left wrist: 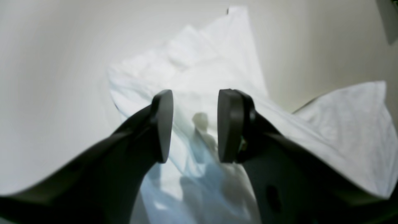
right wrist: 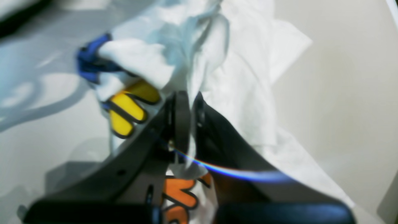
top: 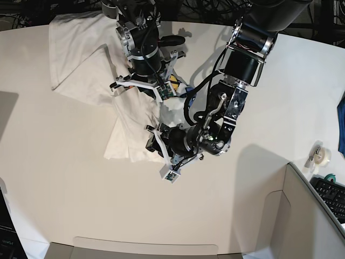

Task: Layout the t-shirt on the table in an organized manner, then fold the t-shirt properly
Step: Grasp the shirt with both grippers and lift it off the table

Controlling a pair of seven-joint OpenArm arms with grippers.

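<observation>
- The left gripper (left wrist: pixel 194 126) has its two dark, rounded pads apart, with nothing between them. White cloth lies just under the gap.
- My guess is that it stands open like this to reach for a new bit of cloth, because the shirt is not flat yet.
- The right gripper (right wrist: pixel 186 124) is pinched shut on a fold of the t-shirt (top: pixel 132 135). A thin flap of cloth sticks out between its pads.
- It holds the cloth up a little (so the shirt hangs and bunches around it). Holding one spot high could help the other arm pull the rest out straight.
- The t-shirt is soft and white, with lots of wrinkles. In the right wrist view you can see fat yellow, blue and orange letters with dark edges.
- In the base view the shirt lies in a crumpled heap on the far left part of the counter (top: pixel 64 189), under both arms. One wide part spreads toward the far edge, and another flap lies nearer.
- The counter is smooth, pale and not shiny, and much bigger than the shirt.
- The laying-out step looks only partly done. No folding has begun.
</observation>
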